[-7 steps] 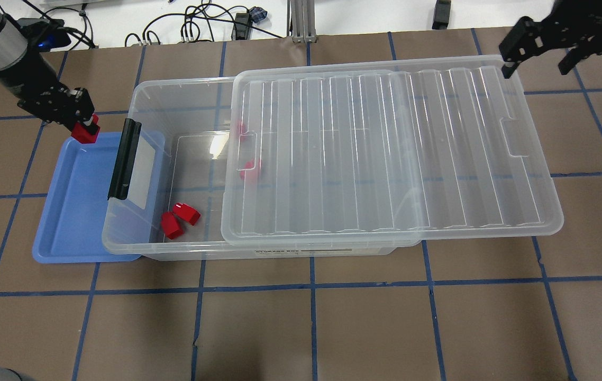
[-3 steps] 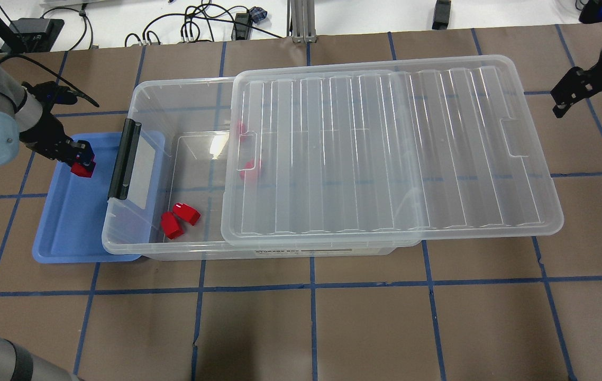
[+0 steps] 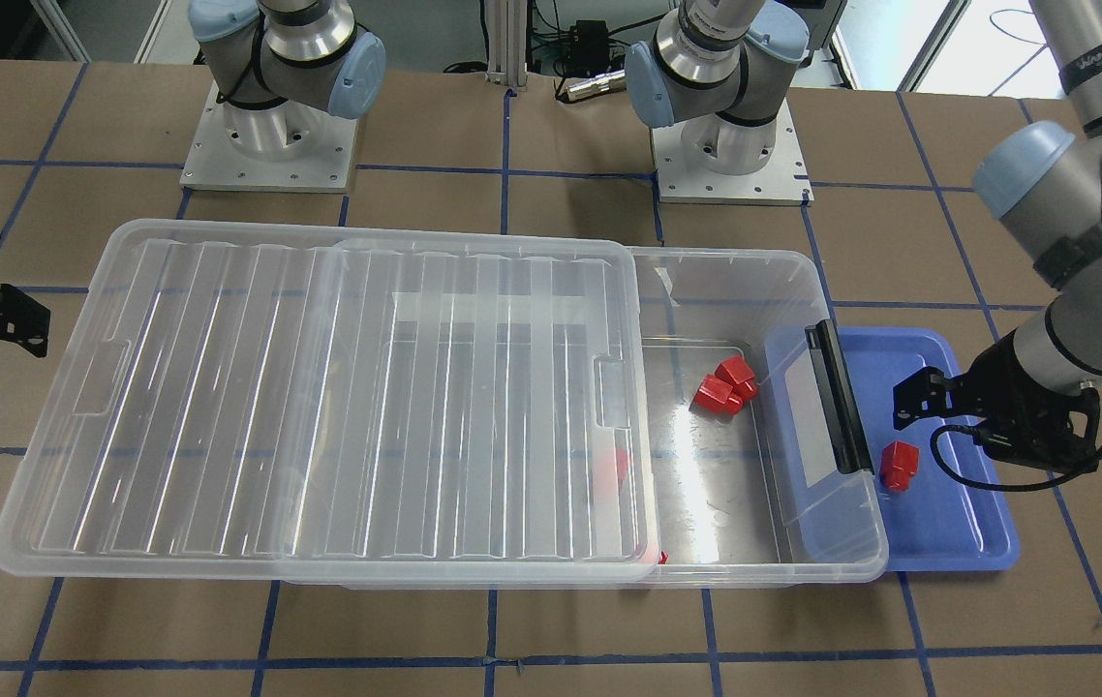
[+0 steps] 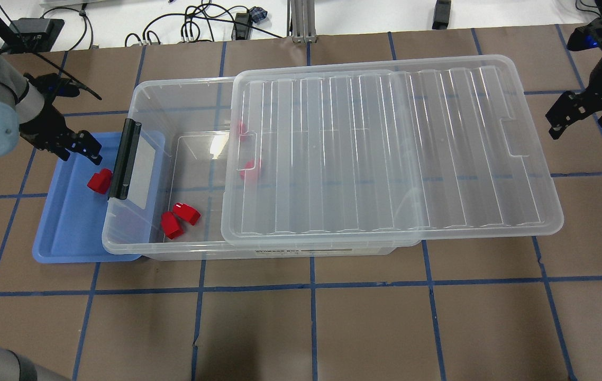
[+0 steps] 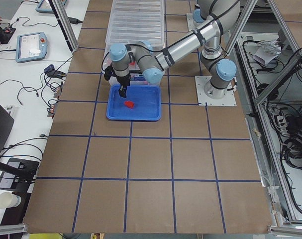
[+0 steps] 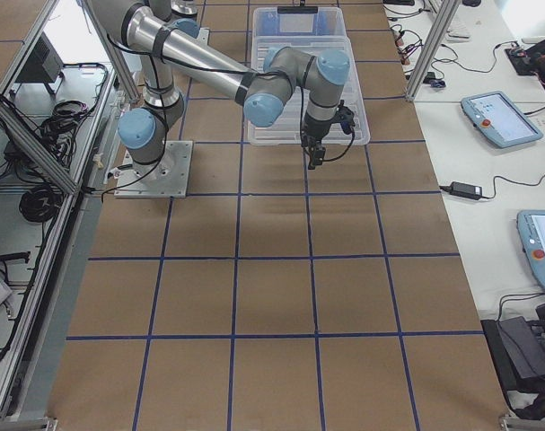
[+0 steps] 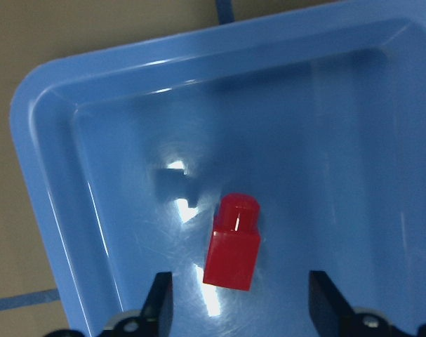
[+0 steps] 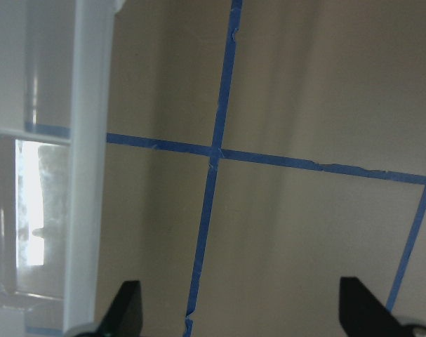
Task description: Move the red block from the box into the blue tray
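The red block [image 7: 232,242] lies on its side on the floor of the blue tray [image 7: 51,175], free of all contact with the fingers. Judged by appearance, it is light, rigid, smooth plastic. It would be easy to lift, but it could slip under a weak grip. The flat opposite faces of the wider cubic part look like the best place to grip, not the narrow stepped end.

The left gripper [image 7: 242,309] hovers well above the block, jaws wide apart and holding nothing.

Beyond the tray stands the box [image 4: 142,106], with its lid [image 4: 385,148] slid partly aside. More red blocks [image 4: 179,219] remain inside.

At the far end, the right gripper [image 8: 244,309] hangs over bare table just beside the lid. Its jaws are also spread and empty.
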Motion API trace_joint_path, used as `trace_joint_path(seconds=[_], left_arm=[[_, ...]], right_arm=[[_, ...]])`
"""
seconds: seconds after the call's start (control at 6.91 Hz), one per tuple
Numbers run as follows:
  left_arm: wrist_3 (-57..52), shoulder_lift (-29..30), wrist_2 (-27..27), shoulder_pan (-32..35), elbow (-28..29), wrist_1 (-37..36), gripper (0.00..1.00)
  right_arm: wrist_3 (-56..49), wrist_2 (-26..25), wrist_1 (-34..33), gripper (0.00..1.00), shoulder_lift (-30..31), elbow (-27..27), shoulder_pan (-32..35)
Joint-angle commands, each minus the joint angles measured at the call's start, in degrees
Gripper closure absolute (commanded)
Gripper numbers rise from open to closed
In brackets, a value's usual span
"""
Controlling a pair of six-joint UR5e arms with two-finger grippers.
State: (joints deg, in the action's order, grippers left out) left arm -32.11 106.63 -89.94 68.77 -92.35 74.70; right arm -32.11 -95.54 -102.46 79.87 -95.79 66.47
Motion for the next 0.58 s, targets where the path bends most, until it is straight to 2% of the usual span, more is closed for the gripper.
trace_joint_path(seconds=[0.0, 0.14, 0.43], left_arm=[[9.6, -5.0, -0.2, 6.5, 11.7, 18.9, 0.00], [14.3, -7.6, -0.2, 10.6, 12.8, 21.3, 0.00], [26.3, -10.3, -0.1, 21.4, 12.2, 21.4, 0.00]], right_arm=[[0.3, 0.0, 0.1, 0.00, 0.5, -1.0, 0.4], [0.3, 0.1, -0.8, 0.00, 0.6, -2.8, 0.5], [0.4, 0.1, -1.5, 0.00, 0.6, -3.3, 0.6]])
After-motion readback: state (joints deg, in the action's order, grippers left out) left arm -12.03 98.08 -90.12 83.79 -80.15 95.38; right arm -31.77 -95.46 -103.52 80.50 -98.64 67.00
